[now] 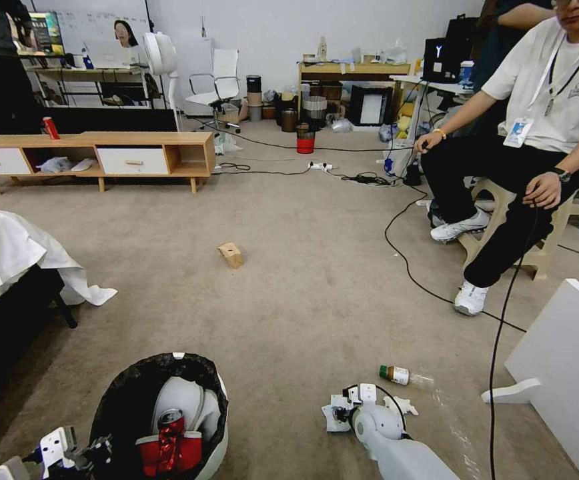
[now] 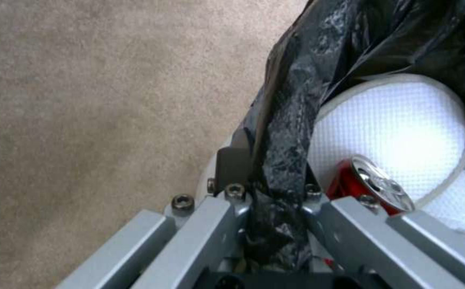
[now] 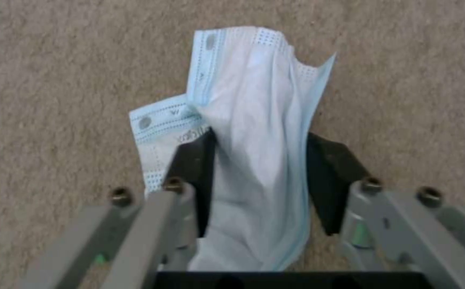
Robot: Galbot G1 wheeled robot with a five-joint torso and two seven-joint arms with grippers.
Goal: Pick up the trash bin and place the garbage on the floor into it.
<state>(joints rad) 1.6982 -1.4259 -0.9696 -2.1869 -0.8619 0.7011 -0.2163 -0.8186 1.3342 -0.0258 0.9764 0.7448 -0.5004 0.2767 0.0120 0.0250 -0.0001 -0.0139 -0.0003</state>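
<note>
On carpet [image 3: 55,80], right tool [image 3: 262,160] closing around face mask [image 3: 254,120] (crumpled), left tool [image 2: 270,192] clamping trash bin [image 1: 216,453]

One trash bin [image 1: 163,413], black-lined. Inside it: one crushed red can [image 1: 169,421], one red-white cup [image 1: 169,452], one white lid piece [image 1: 186,400]. On the floor [image 1: 289,293]: one tan cardboard box [image 1: 231,254], one green-capped bottle [image 1: 406,377], one pale blue face mask [image 3: 254,132]. Two tools: left tool [image 2: 267,192], right tool [image 3: 262,172].

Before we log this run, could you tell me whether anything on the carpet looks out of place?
Yes: a green-capped bottle lies on its side on the carpet, and a tan cardboard box sits tipped further out, both litter outside the trash bin.
</note>
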